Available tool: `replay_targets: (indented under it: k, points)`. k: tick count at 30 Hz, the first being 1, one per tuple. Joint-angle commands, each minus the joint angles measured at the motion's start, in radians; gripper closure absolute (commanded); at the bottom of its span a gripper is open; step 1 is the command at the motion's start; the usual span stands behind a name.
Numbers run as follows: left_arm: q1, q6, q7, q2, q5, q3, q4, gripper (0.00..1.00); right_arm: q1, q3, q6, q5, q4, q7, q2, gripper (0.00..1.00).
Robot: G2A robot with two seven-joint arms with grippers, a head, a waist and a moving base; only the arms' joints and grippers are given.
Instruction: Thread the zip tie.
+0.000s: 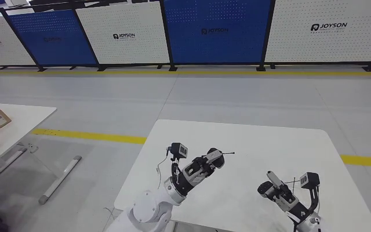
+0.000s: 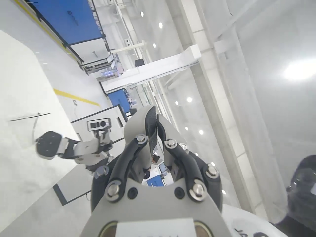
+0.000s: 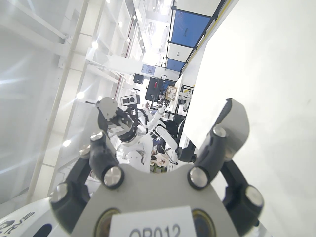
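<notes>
One zip tie (image 1: 228, 153), two tables (image 1: 261, 145)

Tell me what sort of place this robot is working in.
Probably a factory hall or industrial robotics lab: blue and white pegboard partitions fence off the bay, a yellow line marks the grey floor, and rows of ceiling lights sit high overhead.

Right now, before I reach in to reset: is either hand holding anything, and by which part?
Left hand is shut on nothing; right hand is open, empty.
</notes>
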Motion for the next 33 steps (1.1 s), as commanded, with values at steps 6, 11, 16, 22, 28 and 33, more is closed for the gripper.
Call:
replay_targets:
  k: [6,11,16,22,28,33]
  points:
    - [0.004,0.013,0.006,0.001,-0.018,-0.012,-0.011,1.0,0.0,0.0,0.0,0.0,0.0,0.0,0.0,0.0]
    - [-0.008,0.056,0.019,-0.001,-0.008,0.006,0.031,1.0,0.0,0.0,0.0,0.0,0.0,0.0,0.0,0.0]
    - [-0.046,0.101,0.047,-0.01,0.014,0.053,0.14,1.0,0.0,0.0,0.0,0.0,0.0,0.0,0.0,0.0]
    - [-0.075,0.12,0.131,-0.02,0.09,0.095,0.265,1.0,0.0,0.0,0.0,0.0,0.0,0.0,0.0,0.0]
    - [-0.099,0.171,0.139,-0.03,0.117,0.149,0.336,1.0,0.0,0.0,0.0,0.0,0.0,0.0,0.0,0.0]
    - [-0.099,0.171,0.139,-0.03,0.117,0.149,0.336,1.0,0.0,0.0,0.0,0.0,0.0,0.0,0.0,0.0]
